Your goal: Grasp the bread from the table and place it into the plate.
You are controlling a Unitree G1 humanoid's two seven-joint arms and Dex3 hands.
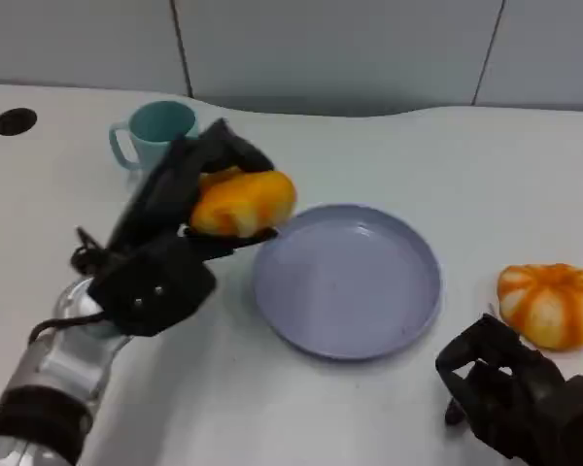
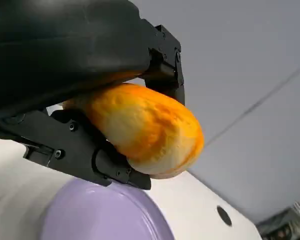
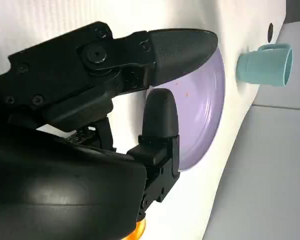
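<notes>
The shallow lavender round plate [image 1: 348, 282] sits mid-table with bare white tabletop [image 1: 272, 408] along its near edge. A teal mug [image 1: 152, 133] stands toward the far left corner, apart from the plate. An orange-and-white pumpkin-shaped bun [image 1: 552, 304] lies near the right edge, just beside the plate's rim.

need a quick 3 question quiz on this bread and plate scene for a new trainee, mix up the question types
1. True or false: the bread already lies in the plate.
2. Which robot hand holds the bread? A) the left robot hand B) the right robot hand
3. Fill in: the teal ____ stands on the table behind the left robot hand.

Key
1. False: the bread is held in the air beside the plate's left rim.
2. A; the right robot hand holds nothing and sits near the orange pumpkin-shaped item.
3. mug
</notes>
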